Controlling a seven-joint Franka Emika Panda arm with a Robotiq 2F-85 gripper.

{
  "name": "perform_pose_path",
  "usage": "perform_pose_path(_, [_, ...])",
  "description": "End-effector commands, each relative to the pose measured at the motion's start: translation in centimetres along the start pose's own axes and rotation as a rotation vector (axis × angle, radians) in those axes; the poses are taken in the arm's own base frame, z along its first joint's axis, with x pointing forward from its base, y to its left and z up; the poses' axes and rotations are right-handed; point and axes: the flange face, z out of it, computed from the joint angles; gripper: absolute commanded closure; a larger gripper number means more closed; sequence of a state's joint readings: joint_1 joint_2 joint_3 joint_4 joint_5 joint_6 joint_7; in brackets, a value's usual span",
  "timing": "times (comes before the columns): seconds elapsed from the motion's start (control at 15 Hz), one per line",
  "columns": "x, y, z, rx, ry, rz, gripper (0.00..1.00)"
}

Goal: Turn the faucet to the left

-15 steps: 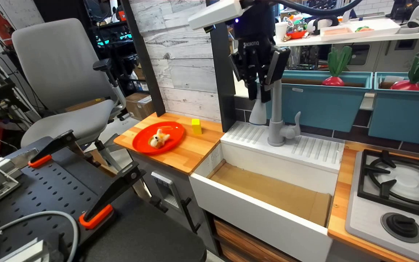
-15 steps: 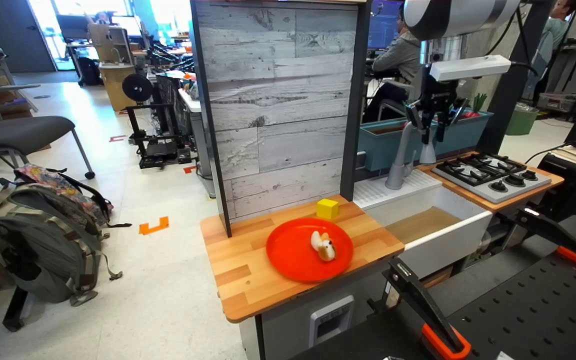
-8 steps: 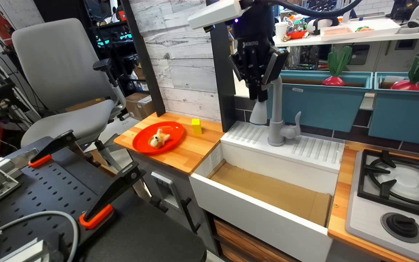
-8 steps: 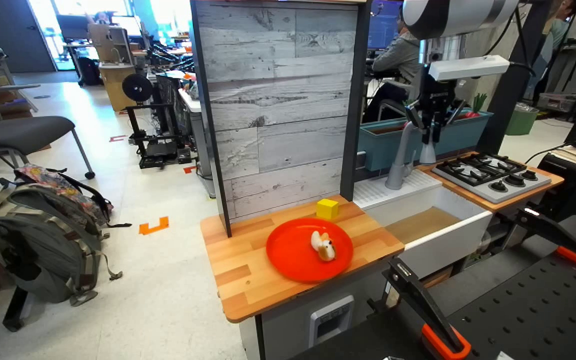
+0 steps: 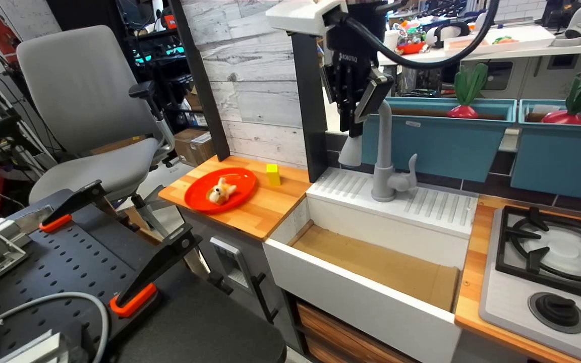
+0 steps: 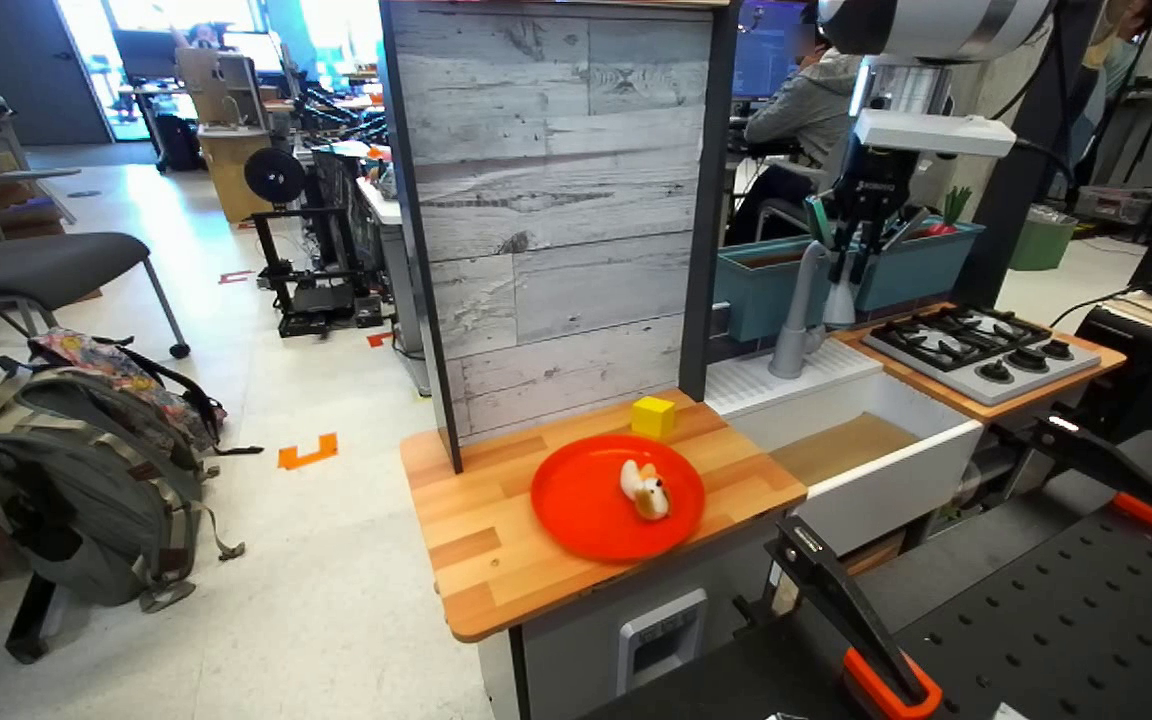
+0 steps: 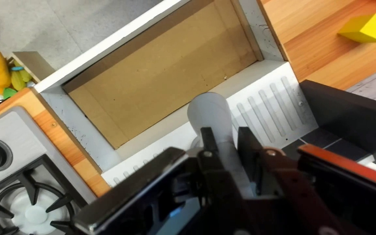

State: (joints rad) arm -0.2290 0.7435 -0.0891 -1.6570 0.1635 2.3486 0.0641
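faucet (image 5: 384, 146) at the back of the sink (image 5: 361, 311) in an exterior view, flared nozzle (image 5: 351, 152) just below a downward-pointing gripper (image 5: 351, 129). in an exterior view, stove (image 6: 986, 352) beyond the sink. in the wrist view, fingers (image 7: 209, 140) clenched on the faucet's neck (image 7: 228, 153), one each side. probably the turning step; next, hold firm and swing left.

Wrist view down over sink (image 7: 109, 44)

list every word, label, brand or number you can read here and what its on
"ROBOTIQ": on the gripper, in an exterior view.
Label on the blue planter: too small to read.
Label on the cardboard box: too small to read.
Marking on a black clamp: illegible.
Nothing else is readable.
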Motion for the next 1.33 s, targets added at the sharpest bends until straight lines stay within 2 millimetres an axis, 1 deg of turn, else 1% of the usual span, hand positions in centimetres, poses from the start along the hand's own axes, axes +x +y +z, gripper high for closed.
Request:
perform_pose_path(0.0, [1.1,-2.6,-0.6,0.122,0.031,0.051,0.94])
perform_pose_path(0.2, [1.1,-3.5,-0.4,0.142,0.030,0.065,0.94])
perform_pose_path(0.4, [1.2,-3.5,0.0,0.133,0.030,0.067,0.94])
perform_pose_path(0.73, [1.1,-4.2,-0.3,0.155,0.029,0.079,0.94])
perform_pose_path(0.93, [0.8,-5.2,-0.3,0.166,0.030,0.080,0.94])
perform_pose_path(1.07, [0.6,-6.2,-0.3,0.186,0.033,0.081,0.94])
perform_pose_path(1.27, [0.7,-9.4,-0.7,0.258,0.054,0.082,0.94])
